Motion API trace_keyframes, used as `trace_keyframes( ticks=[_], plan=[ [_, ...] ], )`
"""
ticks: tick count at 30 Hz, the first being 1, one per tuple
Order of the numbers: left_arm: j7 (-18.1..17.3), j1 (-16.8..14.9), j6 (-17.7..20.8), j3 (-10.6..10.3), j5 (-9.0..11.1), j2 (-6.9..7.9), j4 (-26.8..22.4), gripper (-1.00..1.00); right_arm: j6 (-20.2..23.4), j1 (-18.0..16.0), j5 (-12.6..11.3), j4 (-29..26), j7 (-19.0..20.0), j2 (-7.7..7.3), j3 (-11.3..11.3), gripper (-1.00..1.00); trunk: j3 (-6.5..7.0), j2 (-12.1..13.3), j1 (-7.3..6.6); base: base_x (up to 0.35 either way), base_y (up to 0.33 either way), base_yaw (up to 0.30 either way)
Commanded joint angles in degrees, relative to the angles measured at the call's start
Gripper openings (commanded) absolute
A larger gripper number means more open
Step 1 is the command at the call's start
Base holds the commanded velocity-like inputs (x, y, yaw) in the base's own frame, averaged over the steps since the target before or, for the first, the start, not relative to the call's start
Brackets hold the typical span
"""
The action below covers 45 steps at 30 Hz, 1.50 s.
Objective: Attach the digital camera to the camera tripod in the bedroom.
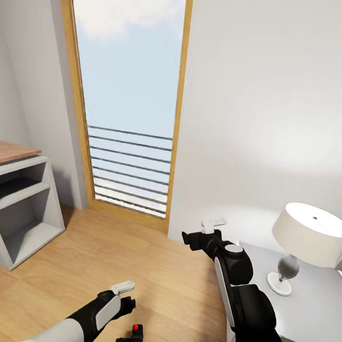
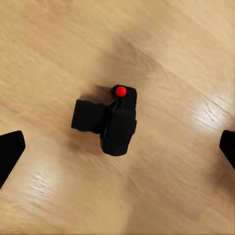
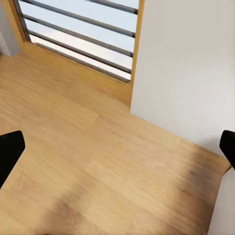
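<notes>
The digital camera (image 1: 134, 339), small and black with a red button on top, lies on the light wooden floor at the bottom of the head view. In the left wrist view the digital camera (image 2: 110, 121) lies centred below, lens to one side. My left gripper (image 1: 125, 305) hangs over it, open, and its fingertips (image 2: 10, 152) stand wide apart at the picture's edges, not touching it. My right gripper (image 1: 191, 239) is held out over the floor near the white wall, open and empty. The camera tripod is out of view.
A grey shelf unit (image 1: 15, 213) with a wooden top stands at the left. A tall wood-framed window (image 1: 127, 135) with horizontal bars is straight ahead. At the right, a grey bedside table (image 1: 319, 316) carries a white-shaded lamp (image 1: 311, 234).
</notes>
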Motion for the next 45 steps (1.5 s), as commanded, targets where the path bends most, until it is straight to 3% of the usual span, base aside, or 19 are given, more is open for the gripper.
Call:
trace_keyframes(
  ticks=[1, 5, 8, 15, 24, 28, 42, 45],
  plan=[
    [0.1, 0.0, 0.1, -1.7, 0.6, 0.03, -0.1, 1.0, 0.2, 0.0, 0.6, -0.1, 0.5, 0.02, 0.0, 1.0, -0.24, -0.4, 0.22, 0.0, 0.0, 0.0],
    [-1.9, -0.1, 0.4, -3.3, 0.6, 0.0, -0.2, 1.0, 0.3, 0.0, 0.6, 0.0, 0.4, 0.01, 0.0, 1.0, -0.96, -2.0, 1.09, 0.0, 0.0, 0.0],
    [-4.2, -0.7, 1.1, -6.4, 0.5, -0.09, -0.5, 1.0, 0.3, 0.0, 0.6, -0.1, 0.4, 0.01, 0.0, 1.0, -1.5, -3.3, 1.75, 0.0, 0.0, 0.0],
    [-5.5, -2.0, 4.3, -9.6, 0.4, 0.45, -0.7, 1.0, 0.4, 0.0, 0.6, 0.0, 0.6, 0.01, -0.1, 1.0, -2.76, -6.1, 3.29, 0.0, 0.0, 0.0],
    [-10.2, -2.2, 5.2, -10.4, 0.2, 1.47, 0.1, 1.0, 0.4, 0.0, 0.7, -0.1, 0.7, -0.01, -0.4, 1.0, -4.37, -9.7, 5.27, 0.0, 0.0, 0.0],
    [-11.9, -2.2, 4.8, -12.2, -0.2, 1.57, 3.0, 1.0, 0.4, 0.0, 0.7, -0.1, 0.7, -0.01, -0.5, 1.0, -5.09, -11.3, 6.15, 0.0, 0.0, 0.0],
    [-11.9, -2.2, 3.4, -12.8, -0.4, 1.15, 5.6, 1.0, 0.3, 0.0, 0.7, -0.1, 0.8, -0.01, -0.4, 1.0, -7.6, -16.9, 9.22, 0.0, 0.0, 0.0],
    [-11.8, -2.2, 3.3, -12.8, -0.4, 1.15, 5.7, 1.0, 0.3, 0.0, 0.7, -0.1, 0.8, -0.01, -0.4, 1.0, -8.27, -16.9, 9.3, 0.0, 0.0, 0.0]
  ],
)
